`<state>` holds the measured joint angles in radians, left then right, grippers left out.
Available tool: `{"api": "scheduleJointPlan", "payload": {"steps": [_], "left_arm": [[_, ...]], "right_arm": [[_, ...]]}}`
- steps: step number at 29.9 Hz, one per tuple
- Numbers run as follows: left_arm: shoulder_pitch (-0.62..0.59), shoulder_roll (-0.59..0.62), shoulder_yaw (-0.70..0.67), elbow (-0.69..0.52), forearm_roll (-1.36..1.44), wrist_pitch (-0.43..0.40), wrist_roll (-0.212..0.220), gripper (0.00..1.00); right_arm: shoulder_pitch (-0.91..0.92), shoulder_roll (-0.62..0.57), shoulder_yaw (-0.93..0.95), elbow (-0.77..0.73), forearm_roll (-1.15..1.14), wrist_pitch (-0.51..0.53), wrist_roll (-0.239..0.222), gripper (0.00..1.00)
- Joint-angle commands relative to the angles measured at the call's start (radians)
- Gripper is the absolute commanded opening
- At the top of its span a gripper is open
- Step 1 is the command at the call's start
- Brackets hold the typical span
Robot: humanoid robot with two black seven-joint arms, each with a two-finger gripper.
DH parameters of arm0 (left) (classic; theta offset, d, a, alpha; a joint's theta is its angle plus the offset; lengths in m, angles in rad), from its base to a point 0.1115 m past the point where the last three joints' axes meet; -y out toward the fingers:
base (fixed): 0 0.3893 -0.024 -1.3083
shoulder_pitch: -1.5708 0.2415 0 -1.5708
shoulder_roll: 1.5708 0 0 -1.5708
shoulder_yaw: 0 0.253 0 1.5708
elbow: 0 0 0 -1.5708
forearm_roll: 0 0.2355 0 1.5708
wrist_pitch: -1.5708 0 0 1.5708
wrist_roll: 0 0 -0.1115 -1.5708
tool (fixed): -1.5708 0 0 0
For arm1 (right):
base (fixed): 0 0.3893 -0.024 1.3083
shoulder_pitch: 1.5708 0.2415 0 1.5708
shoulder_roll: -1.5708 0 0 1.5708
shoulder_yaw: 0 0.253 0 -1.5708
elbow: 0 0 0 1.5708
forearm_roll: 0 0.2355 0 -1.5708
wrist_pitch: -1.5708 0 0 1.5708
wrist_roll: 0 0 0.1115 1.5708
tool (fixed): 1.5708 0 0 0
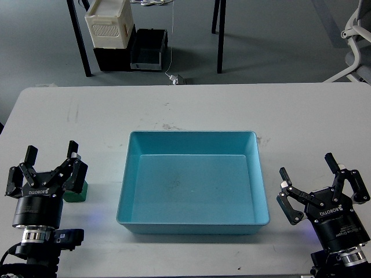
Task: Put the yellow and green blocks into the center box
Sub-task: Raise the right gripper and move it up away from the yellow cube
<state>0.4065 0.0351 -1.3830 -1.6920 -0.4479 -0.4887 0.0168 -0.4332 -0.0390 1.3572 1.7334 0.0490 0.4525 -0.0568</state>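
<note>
The center box (191, 223) is a large light-blue tray lying in the middle of the white table, with nothing inside it. A small dark green block (76, 193) rests on the table just left of the tray, partly covered by my left gripper's right finger. My left gripper (51, 157) stands open at the lower left, and the block sits beside its right finger, not between the fingers. At the lower right my right gripper (307, 169) is open and holds nothing. The yellow block is out of view.
Beyond the table's far edge, on the floor, stand a white slatted crate (109, 23) and a black bin (148, 49), with dark table legs (220, 35) nearby. An office chair (355, 35) is at the upper right.
</note>
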Motion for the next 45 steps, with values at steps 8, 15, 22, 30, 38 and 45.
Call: {"api": "scheduleJointPlan", "payload": {"steps": [8, 15, 22, 30, 38, 45], "left_arm": [[-0.003, 0.008, -0.002, 0.0, -0.002, 0.0, 0.0, 1.0], [0.0, 0.014, -0.001, 0.0, -0.002, 0.0, 0.0, 1.0], [0.008, 0.006, -0.004, -0.003, -0.002, 0.0, 0.0, 1.0], [0.006, 0.0, -0.01, -0.003, -0.002, 0.0, -0.003, 1.0], [0.006, -0.017, -0.007, -0.003, -0.002, 0.0, -0.003, 1.0], [0.005, -0.015, -0.005, -0.005, -0.002, 0.0, -0.001, 1.0]], "right_arm": [[0.007, 0.001, 0.048, 0.0, 0.005, 0.024, 0.006, 1.0], [0.066, 0.001, 0.085, -0.034, 0.018, 0.036, 0.003, 1.0], [0.097, 0.002, 0.141, -0.04, 0.018, 0.036, 0.006, 1.0], [0.189, -0.214, 0.128, -0.028, -0.001, -0.044, -0.009, 1.0], [0.224, -0.47, 0.094, 0.0, -0.077, -0.095, -0.132, 1.0], [0.387, -0.705, -0.016, 0.0, -0.181, -0.175, -0.195, 1.0]]}}
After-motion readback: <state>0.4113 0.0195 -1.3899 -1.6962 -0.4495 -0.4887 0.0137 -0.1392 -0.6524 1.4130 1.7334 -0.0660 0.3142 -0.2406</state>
